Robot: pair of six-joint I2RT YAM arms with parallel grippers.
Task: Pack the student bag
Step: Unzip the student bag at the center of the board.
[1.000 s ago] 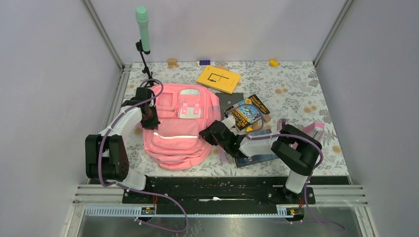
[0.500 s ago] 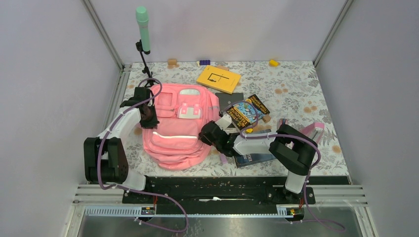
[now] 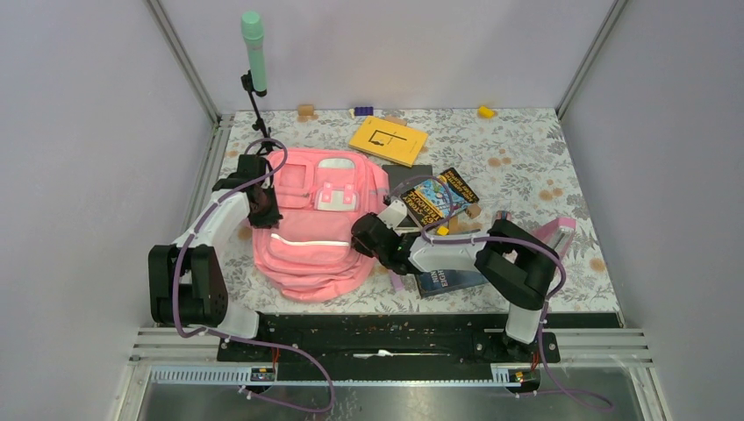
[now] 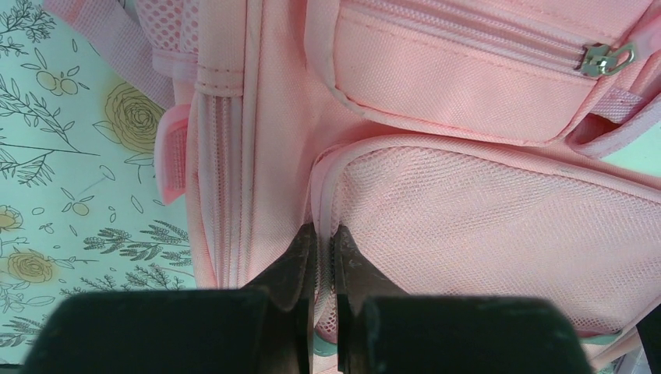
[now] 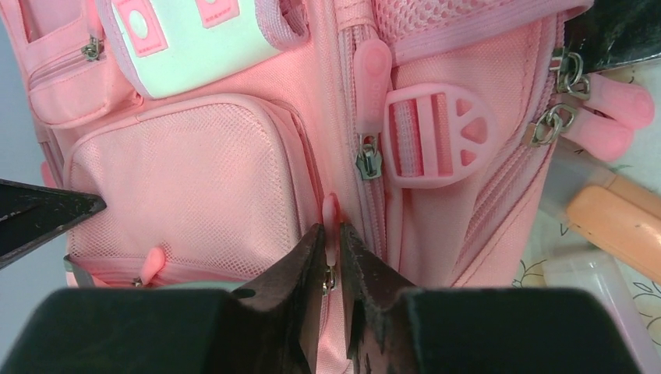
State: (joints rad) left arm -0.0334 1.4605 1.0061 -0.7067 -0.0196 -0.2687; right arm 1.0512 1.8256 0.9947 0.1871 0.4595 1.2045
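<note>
Bag: large soft pink fabric student bag (image 3: pixel 311 237), front-up, towards the floral tabletop's (image 3: pixel 526 149) left near corner.
Left gripper (image 4: pixel 321 241): pinched tight on the bag's side seam.
Right gripper (image 5: pixel 331 232): narrow, clamping a small pink rubber zipper pull (image 5: pixel 330 210).
Technique: draw the pull along its track, left side anchoring the fabric taut, never tugging outward.

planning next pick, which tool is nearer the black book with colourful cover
Right. The right tool is just beside the black colourful-cover book; the left tool is across the pink fabric backpack.
</note>
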